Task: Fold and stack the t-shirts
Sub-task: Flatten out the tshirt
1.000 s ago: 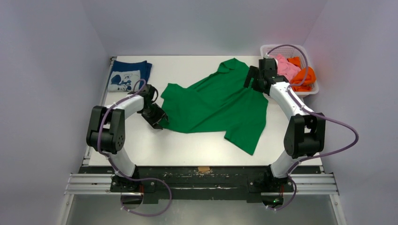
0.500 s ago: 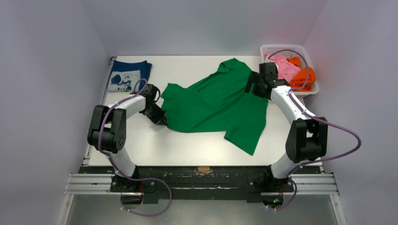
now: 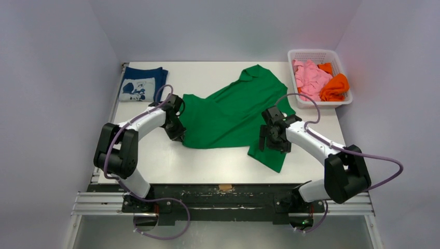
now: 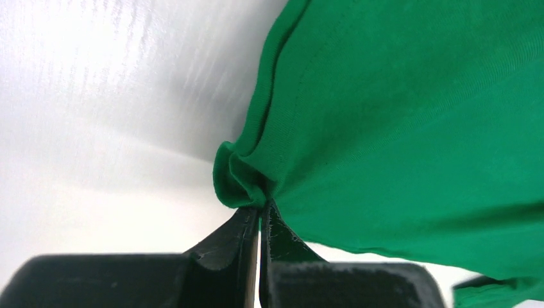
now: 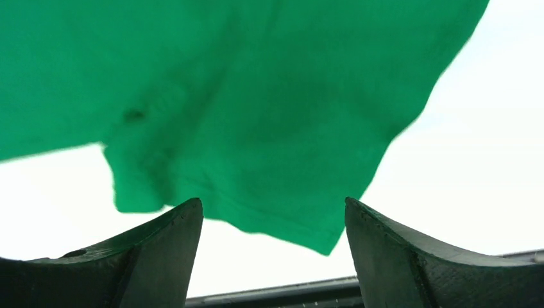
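Right gripper has swung over green t-shirt; left gripper pinches it

The green shirt runs off the top and right edges of the left wrist view. From above, the right gripper covers part of it, and the white print on the navy shirt shows a cartoon figure.
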